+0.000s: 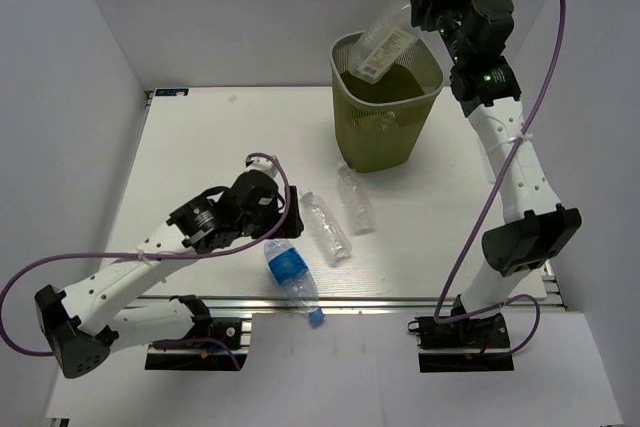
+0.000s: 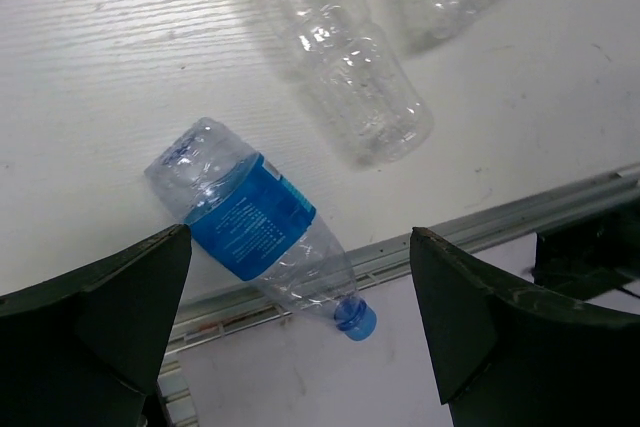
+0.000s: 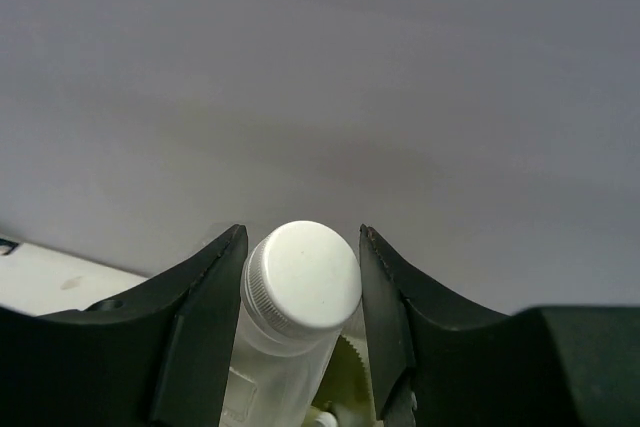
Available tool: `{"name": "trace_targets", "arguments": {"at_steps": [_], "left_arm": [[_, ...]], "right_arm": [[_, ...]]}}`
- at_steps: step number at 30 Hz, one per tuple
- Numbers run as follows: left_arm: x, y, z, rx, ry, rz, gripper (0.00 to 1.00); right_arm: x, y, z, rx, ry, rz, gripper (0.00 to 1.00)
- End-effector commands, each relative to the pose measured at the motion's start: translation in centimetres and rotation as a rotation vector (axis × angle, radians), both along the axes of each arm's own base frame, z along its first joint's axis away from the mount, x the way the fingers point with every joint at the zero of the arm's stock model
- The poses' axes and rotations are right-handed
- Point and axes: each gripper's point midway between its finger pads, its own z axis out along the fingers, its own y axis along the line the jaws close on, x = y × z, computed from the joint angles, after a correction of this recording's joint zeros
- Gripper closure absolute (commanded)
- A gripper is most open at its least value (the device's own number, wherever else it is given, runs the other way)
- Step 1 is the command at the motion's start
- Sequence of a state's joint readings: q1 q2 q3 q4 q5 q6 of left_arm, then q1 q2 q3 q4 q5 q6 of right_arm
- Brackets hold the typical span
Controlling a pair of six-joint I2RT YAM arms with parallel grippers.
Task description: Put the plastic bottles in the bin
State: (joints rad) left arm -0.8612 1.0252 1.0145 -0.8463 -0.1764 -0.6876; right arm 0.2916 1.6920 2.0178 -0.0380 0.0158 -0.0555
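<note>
**Count.** Four bottles are visible, with one bin (image 1: 375, 147) and two arms. Three of the bottles lie on the table (image 1: 200, 147). The fourth is off the table, in the right gripper (image 3: 303, 239). Shapes show faintly through the bin's mesh, but what they are cannot be told.

**Right gripper.** The fingers (image 3: 200, 317) are closed partway and hold the large bottle (image 1: 385, 45), one on each side of the neck just below its white cap (image 3: 305, 275). The bottle hangs tilted, cap end up toward the gripper. Its pale-labelled body is over the bin's opening, at the back left part of the rim.

**Left gripper.** The left gripper (image 2: 300, 242) hovers with its fingers (image 2: 95, 322) spread wide and nothing between them. The blue-label bottle (image 2: 250, 219) lies on its side below the gap, not touched by either finger.

**Bottles on the table.**
- The blue-label bottle is nearest the front. Its blue cap (image 2: 355, 319) reaches past the metal rail (image 2: 520, 222) at the near table edge.
- Two clear bottles (image 1: 327, 230) (image 1: 355, 199) lie on their sides just behind it, close together, between it and the bin.

**Edges and room.** The bin stands at the back right of the table, with the right arm beside it. White walls (image 1: 90, 57) close the left, back and right sides. The back left part of the table is open surface.
</note>
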Motion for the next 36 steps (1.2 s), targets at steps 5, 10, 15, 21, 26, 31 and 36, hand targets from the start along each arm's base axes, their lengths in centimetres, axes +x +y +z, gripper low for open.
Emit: {"name": "trace_targets", "arguments": {"at_steps": [5,10,15,21,26,31,36], "left_arm": [[0.4,0.1,-2.4,0.109,0.135,0.158,0.00],[-0.7,-0.9,-5.0,0.129,0.230,0.200,0.00],[-2.4,-0.3,-7.0,0.164,0.349,0.341,0.00],[-3.8,-0.3,-10.7,0.181,0.405,0.402,0.00],[-3.6,-0.9,-14.5,0.168,0.407,0.415,0.00],[-3.2,-1.6,-17.2,0.218,0.407,0.394,0.00],[-2.6,-2.3,-17.4,0.229,0.383,0.385,0.20]], "right_arm": [[2.8,-2.9,-0.2,-0.075,-0.015,-0.134,0.40],[1.7,-3.7,-1.2,-0.173,0.041,-0.136,0.10],[0.2,-9.6,-3.6,-0.180,0.161,-0.308,0.10],[-1.7,-15.1,-11.7,-0.173,0.419,-0.376,0.10],[-5.7,-15.1,-15.5,-0.211,0.466,-0.297,0.10],[-8.1,-16.7,-18.7,-0.236,0.566,-0.311,0.10],[-9.6,-17.3,-22.2,-0.242,0.672,-0.298,0.10]]}}
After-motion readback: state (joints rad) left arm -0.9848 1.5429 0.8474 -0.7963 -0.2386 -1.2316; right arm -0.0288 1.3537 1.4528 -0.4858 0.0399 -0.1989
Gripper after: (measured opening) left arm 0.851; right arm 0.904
